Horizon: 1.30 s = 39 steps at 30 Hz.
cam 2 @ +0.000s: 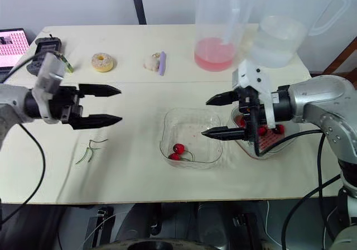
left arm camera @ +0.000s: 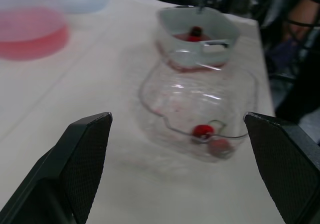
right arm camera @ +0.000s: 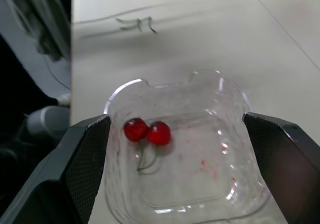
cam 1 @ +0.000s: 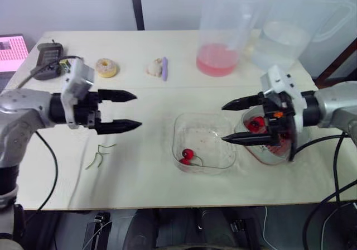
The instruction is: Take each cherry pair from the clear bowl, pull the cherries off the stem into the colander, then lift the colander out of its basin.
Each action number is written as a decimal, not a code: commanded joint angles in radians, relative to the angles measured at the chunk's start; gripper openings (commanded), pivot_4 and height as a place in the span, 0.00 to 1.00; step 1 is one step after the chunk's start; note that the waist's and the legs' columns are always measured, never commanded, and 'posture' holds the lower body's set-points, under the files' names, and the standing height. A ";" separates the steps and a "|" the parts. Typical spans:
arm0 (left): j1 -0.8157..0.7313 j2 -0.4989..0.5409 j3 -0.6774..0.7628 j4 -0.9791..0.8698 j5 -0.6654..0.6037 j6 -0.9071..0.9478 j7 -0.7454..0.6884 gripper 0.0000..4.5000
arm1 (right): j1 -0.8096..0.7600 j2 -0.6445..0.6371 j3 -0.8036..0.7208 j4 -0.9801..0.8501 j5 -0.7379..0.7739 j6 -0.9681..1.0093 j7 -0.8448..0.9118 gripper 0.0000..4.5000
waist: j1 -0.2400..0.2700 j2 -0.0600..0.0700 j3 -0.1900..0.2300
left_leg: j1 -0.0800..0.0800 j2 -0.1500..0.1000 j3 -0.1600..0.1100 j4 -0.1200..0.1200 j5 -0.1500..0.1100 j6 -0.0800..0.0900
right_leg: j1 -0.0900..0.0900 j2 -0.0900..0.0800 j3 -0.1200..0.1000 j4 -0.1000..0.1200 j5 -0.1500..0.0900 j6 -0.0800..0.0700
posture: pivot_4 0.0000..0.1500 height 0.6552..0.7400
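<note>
A clear bowl (cam 1: 227, 128) sits mid-table with one cherry pair (cam 1: 187, 155) in its near left corner, the red fruit (right arm camera: 148, 131) joined by a green stem. To its right stands the colander (cam 2: 268, 143) in its basin, several red cherries (cam 1: 256, 124) inside. My right gripper (cam 1: 227, 123) hangs open over the bowl's right edge, in front of the colander. My left gripper (cam 1: 134, 111) is open above bare table, well left of the bowl. The left wrist view shows the bowl (left arm camera: 165, 86) and the colander (left arm camera: 195, 41) beyond it.
Loose green stems (cam 1: 97, 155) lie on the table under my left arm. At the back stand a pitcher with pink liquid (cam 1: 218, 58) and a clear water pitcher (cam 1: 284, 41). A doughnut (cam 1: 106, 67), a small pale and purple item (cam 1: 159, 68) and a dark device (cam 1: 48, 54) lie at the back left.
</note>
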 commanded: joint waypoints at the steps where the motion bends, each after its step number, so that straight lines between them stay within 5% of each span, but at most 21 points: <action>1: -0.007 0.008 -0.013 -0.041 0.014 -0.021 -0.021 0.98 | -0.099 -0.024 0.068 -0.022 0.005 0.079 -0.006 1.00 | 0.003 0.000 0.000 | 0.000 0.000 -0.001 0.000 0.000 0.000 | 0.000 0.001 0.000 0.000 0.000 0.000 | 1.00 1.00; 4: 0.058 0.029 -0.045 -0.034 0.127 -0.126 -0.037 0.98 | -0.209 0.011 0.192 0.016 -0.030 0.152 -0.016 1.00 | 0.002 0.000 0.000 | 0.000 0.000 0.000 0.001 0.000 0.000 | 0.000 0.000 0.000 0.000 0.000 0.000 | 1.00 1.00; 11: 0.115 0.017 -0.011 -0.068 0.116 -0.133 -0.017 0.98 | -0.322 0.187 0.434 0.097 -0.171 0.248 -0.146 1.00 | 0.010 0.000 0.000 | -0.002 0.000 -0.001 0.001 0.000 0.000 | -0.001 0.000 0.000 -0.001 0.000 0.000 | 1.00 1.00; 19: 0.144 0.013 0.001 -0.097 0.104 -0.122 0.011 0.98 | -0.248 0.220 0.660 0.083 -0.423 0.001 -0.163 1.00 | 0.008 0.000 0.000 | -0.002 0.000 -0.001 0.001 0.000 0.000 | -0.001 0.000 0.000 -0.001 0.000 0.000 | 1.00 1.00; 35: 0.119 0.020 -0.017 -0.114 0.099 -0.105 0.005 0.98 | -0.148 0.336 0.660 0.115 -0.459 0.108 -0.212 1.00 | 0.007 -0.001 0.000 | -0.001 0.000 -0.001 0.001 0.000 0.000 | 0.000 0.000 -0.001 0.001 0.000 0.000 | 1.00 1.00; 39: 0.094 0.020 -0.031 -0.113 0.111 -0.101 0.010 1.00 | -0.137 0.351 0.648 0.118 -0.471 0.127 -0.230 0.70 | 0.004 -0.001 0.000 | -0.001 0.000 -0.001 0.001 0.000 0.000 | 0.000 0.001 -0.001 0.001 0.000 0.000 | 1.00 1.00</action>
